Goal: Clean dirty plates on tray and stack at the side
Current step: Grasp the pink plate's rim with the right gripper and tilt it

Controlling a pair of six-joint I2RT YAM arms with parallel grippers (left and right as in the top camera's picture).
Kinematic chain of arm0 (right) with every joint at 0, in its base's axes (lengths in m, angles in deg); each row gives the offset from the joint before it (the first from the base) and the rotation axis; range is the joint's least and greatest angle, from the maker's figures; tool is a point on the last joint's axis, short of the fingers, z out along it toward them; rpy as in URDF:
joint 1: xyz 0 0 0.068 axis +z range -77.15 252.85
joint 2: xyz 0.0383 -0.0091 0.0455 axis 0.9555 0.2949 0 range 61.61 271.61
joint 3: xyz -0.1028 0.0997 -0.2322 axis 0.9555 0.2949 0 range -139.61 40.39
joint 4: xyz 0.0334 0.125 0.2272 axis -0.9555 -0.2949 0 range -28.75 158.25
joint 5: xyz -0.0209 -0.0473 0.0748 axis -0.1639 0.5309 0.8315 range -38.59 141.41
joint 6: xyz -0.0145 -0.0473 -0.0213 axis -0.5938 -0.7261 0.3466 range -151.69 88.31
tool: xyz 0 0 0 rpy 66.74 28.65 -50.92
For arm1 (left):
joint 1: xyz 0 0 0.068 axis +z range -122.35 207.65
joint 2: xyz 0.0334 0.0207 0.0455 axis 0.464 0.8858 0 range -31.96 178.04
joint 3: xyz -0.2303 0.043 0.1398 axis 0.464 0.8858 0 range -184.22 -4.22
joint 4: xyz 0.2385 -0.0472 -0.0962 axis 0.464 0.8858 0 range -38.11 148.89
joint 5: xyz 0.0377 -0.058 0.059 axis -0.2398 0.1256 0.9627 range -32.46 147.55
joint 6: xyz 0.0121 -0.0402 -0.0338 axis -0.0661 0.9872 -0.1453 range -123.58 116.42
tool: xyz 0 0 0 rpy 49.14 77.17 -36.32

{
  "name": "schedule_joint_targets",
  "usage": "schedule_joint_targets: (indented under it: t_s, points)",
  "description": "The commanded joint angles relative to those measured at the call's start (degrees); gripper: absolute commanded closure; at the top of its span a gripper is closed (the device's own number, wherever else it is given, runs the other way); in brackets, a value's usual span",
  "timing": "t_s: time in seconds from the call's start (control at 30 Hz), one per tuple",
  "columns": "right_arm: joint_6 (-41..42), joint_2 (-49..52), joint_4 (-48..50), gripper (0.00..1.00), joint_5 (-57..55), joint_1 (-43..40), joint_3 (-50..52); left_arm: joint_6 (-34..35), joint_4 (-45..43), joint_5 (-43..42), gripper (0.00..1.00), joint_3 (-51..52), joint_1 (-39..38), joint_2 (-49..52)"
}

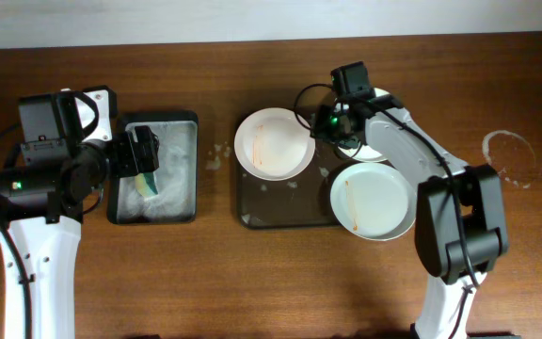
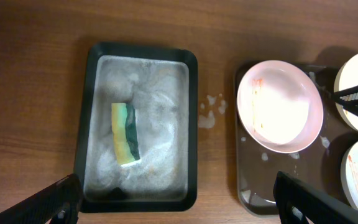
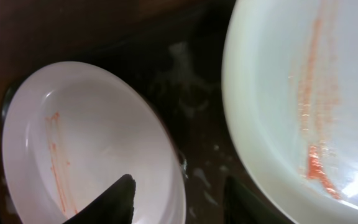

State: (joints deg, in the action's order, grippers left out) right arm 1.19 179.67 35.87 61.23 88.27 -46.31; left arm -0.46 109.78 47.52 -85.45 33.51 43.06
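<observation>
Foam specks [image 1: 216, 155] dot the table beside a small soapy tray [image 2: 191, 124] that holds a sponge [image 2: 126, 134]; the left gripper [image 1: 144, 155] above it gapes wide. On the tray [image 1: 280, 212], the right arm [image 1: 398, 141] hides much of the third plate [image 2: 356, 71]. The left plate [image 1: 273, 143] and the overhanging right plate [image 1: 373, 201] show orange smears. The right gripper [image 3: 179, 199] hangs spread and empty over the left plate's edge.

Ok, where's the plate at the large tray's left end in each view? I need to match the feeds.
Overhead: the plate lies at mid-width, upper half, on the large tray's left end.
Left wrist: the plate, looking pinkish, sits right of centre, upper half.
Right wrist: it fills the lower left.
Shared landmark: the large tray's soap-flecked bare floor beside it, seen in all three.
</observation>
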Motion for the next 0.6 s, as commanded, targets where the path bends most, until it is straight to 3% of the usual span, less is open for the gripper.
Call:
schedule_joint_targets:
  t_s: [0.0,0.57]
  points:
    - [2.14,1.31,1.18,0.56,-0.92,2.27,-0.96,0.76,0.11,0.46,0.04,-1.33,0.2,0.02]
    - [0.37,5.86,0.22,0.64,-7.56,3.37,-0.85,0.76,0.42,0.44,0.02,-1.31,0.2,2.29]
